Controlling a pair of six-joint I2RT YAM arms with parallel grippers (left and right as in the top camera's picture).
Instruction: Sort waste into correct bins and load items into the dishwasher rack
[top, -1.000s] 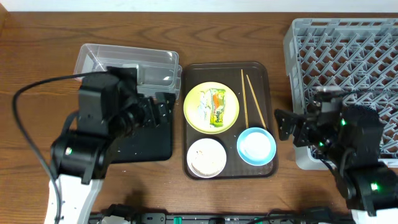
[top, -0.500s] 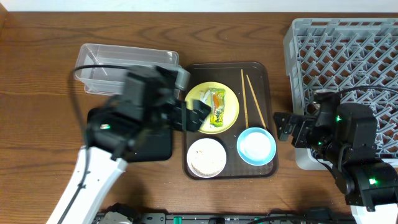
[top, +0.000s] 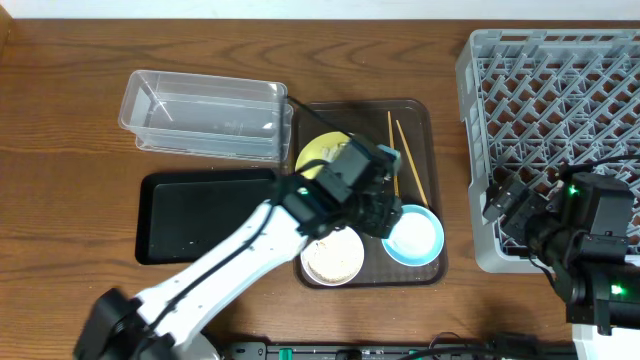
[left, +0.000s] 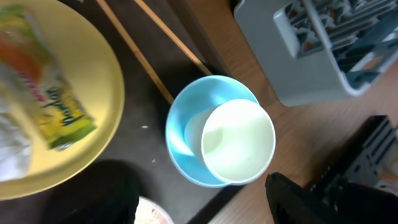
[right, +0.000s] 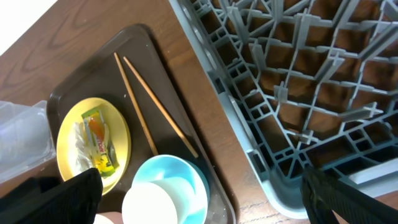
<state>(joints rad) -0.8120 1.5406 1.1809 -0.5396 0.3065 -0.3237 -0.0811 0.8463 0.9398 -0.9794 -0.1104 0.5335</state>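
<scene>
Tray (top: 425, 125): brown, rounded corners; every place below is reckoned from it.
Blue bowl (left: 180, 127): on tray's near-right corner. Pale blue, round, glossy.
Cup (left: 238, 142): white, upright, mouth up. Sits inside the blue bowl, off-centre against its wall.
Yellow plate (left: 93, 74): far-left part of tray. Carries a yellow, orange and green wrapper (left: 46, 99).
Chopsticks (left: 134, 53): two wooden sticks on tray's far-right part, ends reaching the bowl.
White bowl (top: 333, 255): tray's near-left corner.
Left gripper (top: 383, 212): over tray's middle, just left of the blue bowl. Fingers spread wide, grasping nothing.
Right gripper (top: 505, 205): off tray's right side, by the grey rack (top: 560, 90). Fingers spread, empty.
Clear bin (top: 200, 110), black bin (top: 195, 215): left of tray.
</scene>
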